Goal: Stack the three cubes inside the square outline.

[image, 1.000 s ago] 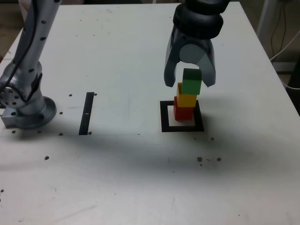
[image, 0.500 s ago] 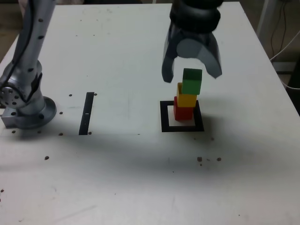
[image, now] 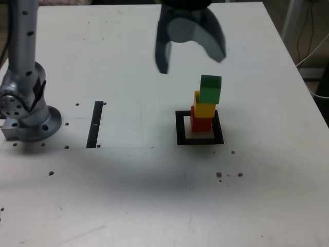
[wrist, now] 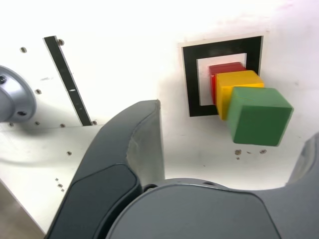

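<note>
One pincer (image: 190,66), spread wide, nothing between its fingertips. It hangs above the table (image: 128,206), apart from the cubes, up and to the left of them in the exterior view.

Three cubes stand stacked, upright but not flush. Green cube (image: 210,89) on top, touching yellow and shifted a bit toward the exterior view's right. Yellow cube (image: 204,110) in the middle, resting on red. Red cube (image: 201,123) at the bottom, inside the square outline (image: 181,135), over its white centre and toward the side facing the table's right edge in the exterior view. Outline lies flat, nearer that right edge than the left one.

Thin black strip (image: 94,125) flat on the table, between outline and arm base (image: 34,121). Base sits by the table's left edge, exterior view. Arm (image: 21,46) rises from it and leaves the top of that view. Small dark holes or spots dot the tabletop. Pale cable (image: 314,94) shows beyond the table's right edge, same view.
</note>
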{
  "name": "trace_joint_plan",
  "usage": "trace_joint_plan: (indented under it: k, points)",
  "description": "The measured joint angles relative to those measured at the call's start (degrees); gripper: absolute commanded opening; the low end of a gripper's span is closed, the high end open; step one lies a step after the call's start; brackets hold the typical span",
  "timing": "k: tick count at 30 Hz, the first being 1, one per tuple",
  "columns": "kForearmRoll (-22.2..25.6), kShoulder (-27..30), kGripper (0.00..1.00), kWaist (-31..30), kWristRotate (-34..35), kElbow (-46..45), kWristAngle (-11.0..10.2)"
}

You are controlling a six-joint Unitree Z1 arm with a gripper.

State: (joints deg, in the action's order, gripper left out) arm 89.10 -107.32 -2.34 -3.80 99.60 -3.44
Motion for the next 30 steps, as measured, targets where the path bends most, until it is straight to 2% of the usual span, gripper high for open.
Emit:
trace_joint_plan:
  k: [4,9,12,16,25,30]
  points:
    - [-0.24,3.93,1.00,0.86,-0.69,-2.81,-0.04]
    - [-1.58,7.61,0.99,3.48,-1.64,-8.43,-1.38]
    - [-5.07,8.94,0.99,5.69,-2.69,-13.67,-1.52]
    - [-7.67,12.91,0.99,7.31,-3.16,-21.35,-1.21]
    - [-7.89,17.21,0.99,7.77,-4.30,-28.65,-1.22]
    - [-13.25,17.32,0.99,7.65,-4.56,-35.19,0.42]
